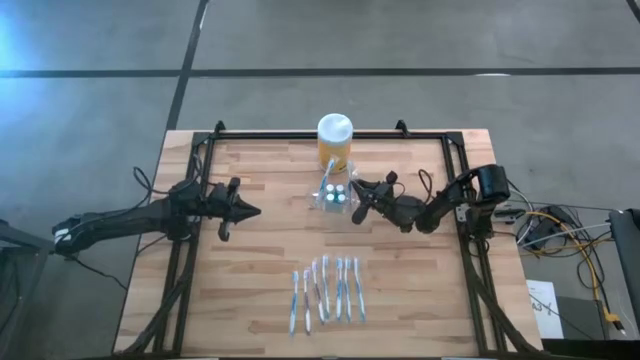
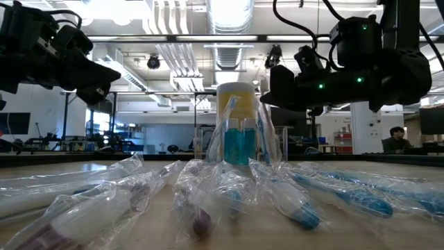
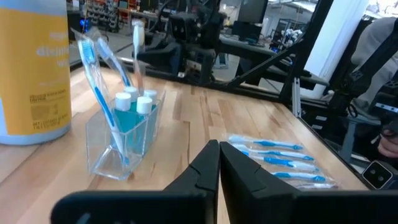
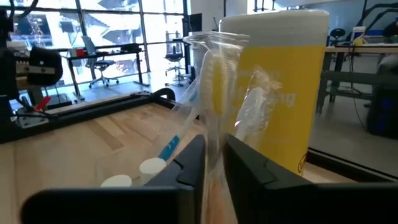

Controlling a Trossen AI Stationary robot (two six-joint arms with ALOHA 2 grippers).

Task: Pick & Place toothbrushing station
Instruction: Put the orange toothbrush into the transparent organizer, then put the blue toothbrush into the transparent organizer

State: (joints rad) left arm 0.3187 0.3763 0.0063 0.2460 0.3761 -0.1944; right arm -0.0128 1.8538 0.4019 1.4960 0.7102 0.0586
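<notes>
The clear toothbrushing station point(image 1: 335, 197) point(image 3: 107, 144) stands on the wood table just in front of a yellow jar point(image 1: 335, 140). It holds blue bottles with white caps and a few wrapped toothbrushes standing upright. My right gripper point(image 1: 357, 196) point(image 4: 214, 163) is at the station's right side, pointing level, with its fingers slightly apart around one wrapped toothbrush point(image 4: 214, 93). My left gripper point(image 1: 250, 211) point(image 3: 219, 169) hovers shut to the left of the station, holding nothing. My right gripper has the wrapped toothbrush's plastic sleeve point(image 4: 214, 140) in the narrow gap between its two fingers. It comes at the sleeve level, from the table's right. The brush stands upright in the station. I cannot tell whether the fingers touch the sleeve.
Several wrapped toothbrushes point(image 1: 325, 290) point(image 3: 277, 158) lie side by side near the table's front edge. The yellow jar with a white lid point(image 4: 280, 93) stands close behind the station. A black frame rail point(image 1: 300, 137) runs along the table's far and side edges.
</notes>
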